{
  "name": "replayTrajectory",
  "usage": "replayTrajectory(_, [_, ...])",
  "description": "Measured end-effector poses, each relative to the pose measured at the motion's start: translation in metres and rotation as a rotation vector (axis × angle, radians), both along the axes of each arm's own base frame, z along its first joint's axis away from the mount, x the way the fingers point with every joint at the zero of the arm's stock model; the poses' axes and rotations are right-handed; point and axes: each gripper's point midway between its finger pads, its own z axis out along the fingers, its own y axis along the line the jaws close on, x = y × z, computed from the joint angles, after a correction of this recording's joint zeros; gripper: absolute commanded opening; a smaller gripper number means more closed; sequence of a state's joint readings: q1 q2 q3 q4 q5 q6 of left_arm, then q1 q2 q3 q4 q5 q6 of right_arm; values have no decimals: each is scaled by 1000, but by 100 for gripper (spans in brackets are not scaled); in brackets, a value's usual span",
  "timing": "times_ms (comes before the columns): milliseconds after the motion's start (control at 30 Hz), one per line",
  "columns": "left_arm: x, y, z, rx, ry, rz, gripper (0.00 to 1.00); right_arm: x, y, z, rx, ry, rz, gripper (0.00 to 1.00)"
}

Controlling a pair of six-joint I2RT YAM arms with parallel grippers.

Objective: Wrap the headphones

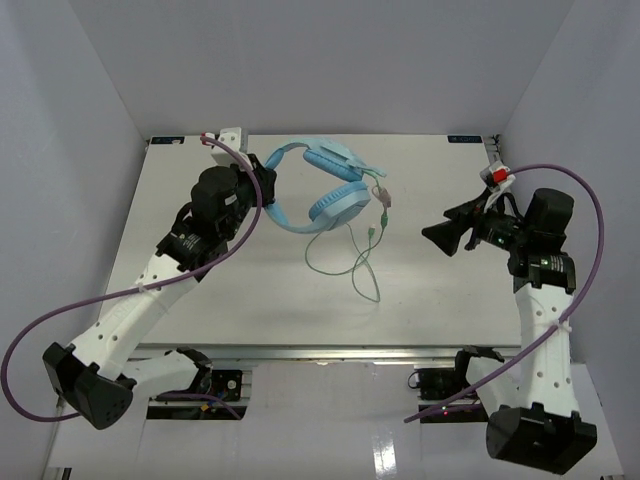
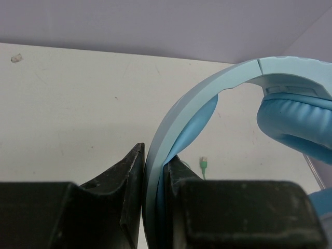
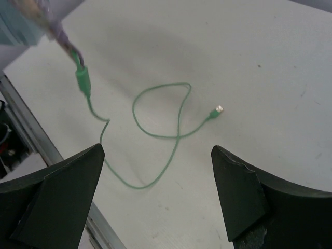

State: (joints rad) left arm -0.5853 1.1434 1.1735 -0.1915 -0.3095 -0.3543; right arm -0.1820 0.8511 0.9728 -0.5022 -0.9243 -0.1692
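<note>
Above the white tabletop (image 1: 250,290) hang the headphones (image 1: 338,203), headband (image 2: 171,119) clamped by the left gripper (image 2: 154,166). Jaws apart, the right gripper (image 3: 157,150) should pinch the cable (image 3: 178,136) near its plug (image 3: 218,109).

Light blue headphones (image 1: 338,205), ribbed cups; pale green cable (image 3: 180,124) at their 5 o'clock; off-white, faintly speckled table (image 1: 450,300); black left gripper (image 2: 154,155) and right gripper (image 3: 157,150); purple arm cables (image 1: 75,303).

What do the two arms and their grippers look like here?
The left arm and right arm have white perforated links, black joints and black bases. A thick purple cable loops along each. The left gripper and right gripper have black wedge-shaped fingers. A red part sits by the right wrist.
</note>
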Motion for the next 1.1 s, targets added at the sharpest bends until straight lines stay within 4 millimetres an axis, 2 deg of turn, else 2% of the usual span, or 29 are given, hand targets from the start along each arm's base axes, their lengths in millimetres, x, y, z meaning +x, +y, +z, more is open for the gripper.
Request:
replayTrajectory(133, [-14,8,-5,12,41,-1,0,22,21,13,138,27,117,90])
replayTrajectory(233, [-21,14,-7,20,68,4,0,27,53,25,215,38,251,90])
replayTrajectory(333, [-25,15,-5,16,82,2,0,4,101,34,234,15,455,90])
replayTrajectory(400, [-26,16,-3,10,84,2,0,-15,120,40,225,-43,565,90])
replayTrajectory(500, [-28,17,0,8,84,3,0,-28,128,48,205,-147,635,92])
replayTrajectory(600, [-30,17,5,0,82,1,0,-26,132,51,189,-221,662,96])
replayTrajectory(700, [-31,15,15,-27,73,-11,0,-21,143,47,190,-255,698,99])
replayTrajectory(733, [-32,14,20,-39,68,-16,0,-19,149,44,193,-259,713,96])
replayTrajectory(833, [-33,11,40,-91,45,-25,0,-12,170,35,228,-268,767,95])
replayTrajectory(933, [-32,7,63,-157,9,-29,0,-18,190,15,288,-197,812,95])
replayTrajectory(1100, [-28,5,91,-267,-49,-19,0,-26,208,1,396,-42,836,95])
